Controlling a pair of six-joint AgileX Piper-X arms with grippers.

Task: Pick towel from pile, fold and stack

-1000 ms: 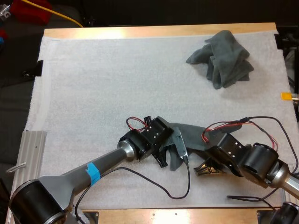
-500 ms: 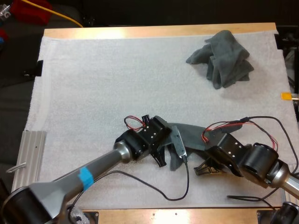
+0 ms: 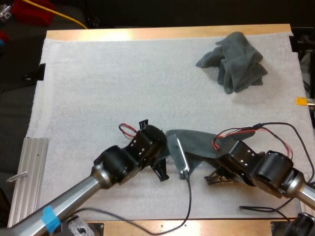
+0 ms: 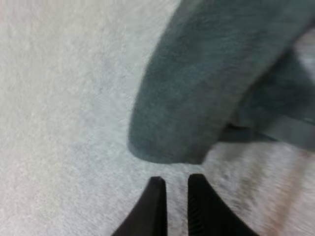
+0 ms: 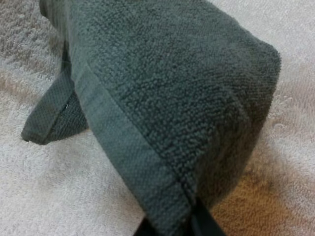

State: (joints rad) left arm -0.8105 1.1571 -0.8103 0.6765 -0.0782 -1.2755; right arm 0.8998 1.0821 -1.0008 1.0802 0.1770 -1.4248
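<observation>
The towel (image 3: pixel 197 141) lies on the white mat (image 3: pixel 98 88) close to the counter's (image 3: pixel 147 33) near edge, right of the middle, between the two arms. One end is lifted off the mat and the rest sags down to it. The right claw (image 3: pixel 215 177) is clamped on that towel; in the right wrist view its black fingers (image 5: pixel 204 223) pinch the hemmed edge from both sides, and the grey-green cloth (image 5: pixel 172 88) drapes away from them in a hump, a loose corner touching the mat beyond. The left claw (image 3: pixel 161 172) sits just beside the towel's left end, well above the mat. In the left wrist view its fingers (image 4: pixel 156 201) stand slightly apart with a narrow strip of mat showing between them, clear of the cloth, and the towel's rounded fold (image 4: pixel 206 88) is just ahead of their tips. A crumpled pile (image 3: pixel 234 61) of the same grey-green cloth rests well apart, near the counter's far right corner.
</observation>
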